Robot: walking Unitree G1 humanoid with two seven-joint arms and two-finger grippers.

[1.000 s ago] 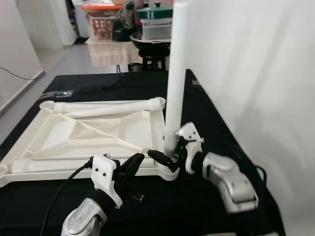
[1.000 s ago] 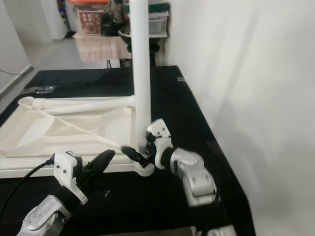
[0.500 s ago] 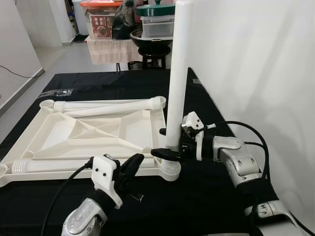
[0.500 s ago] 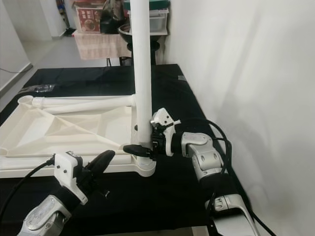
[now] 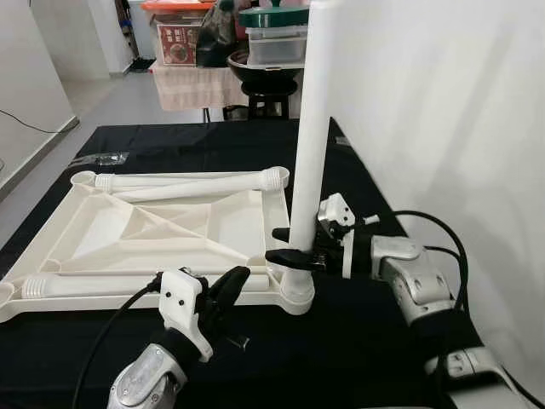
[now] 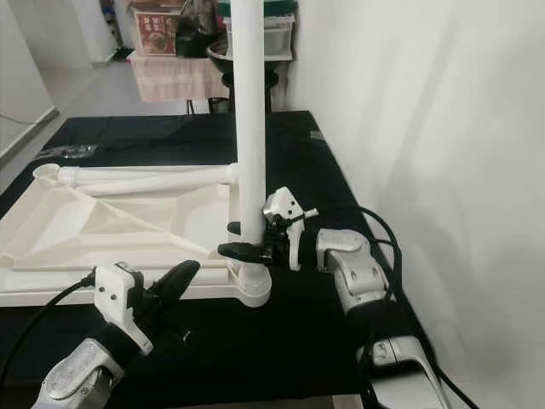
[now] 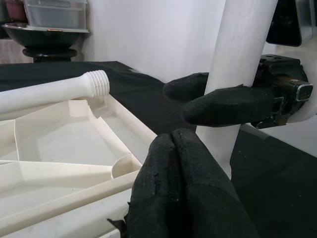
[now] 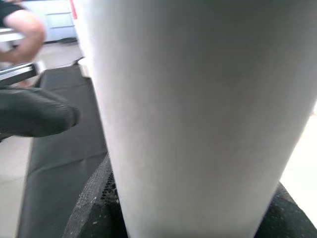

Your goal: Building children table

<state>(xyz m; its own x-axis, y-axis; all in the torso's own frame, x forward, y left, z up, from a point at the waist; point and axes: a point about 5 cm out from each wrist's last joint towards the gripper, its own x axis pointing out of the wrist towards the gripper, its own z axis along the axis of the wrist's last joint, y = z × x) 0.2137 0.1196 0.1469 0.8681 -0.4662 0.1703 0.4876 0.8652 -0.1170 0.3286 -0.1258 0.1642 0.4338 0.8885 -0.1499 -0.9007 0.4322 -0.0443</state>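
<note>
The white tabletop [image 5: 162, 239] lay upside down on the black surface [image 5: 366, 341], ribs showing, and there at its near right corner stood the upright table leg [image 5: 308, 145], planted in the corner socket [image 5: 294, 294]. The right pincer [image 5: 285, 244] came in from the right and clamped the leg low down, just above the socket, one black finger [image 7: 225, 106] on each side of the white tube and both pressed against it. The left pincer [image 5: 223, 290] sat at the tabletop's near edge, just left of the socket, its two fingers pressed together with nothing between them. A second leg [image 5: 183, 181] lay flat along the far edge of the tabletop, threaded end toward the right. Another leg [image 5: 94, 285] lay along the near edge. Beyond the surface stood a stool [image 5: 266, 92] stacked with containers.
</note>
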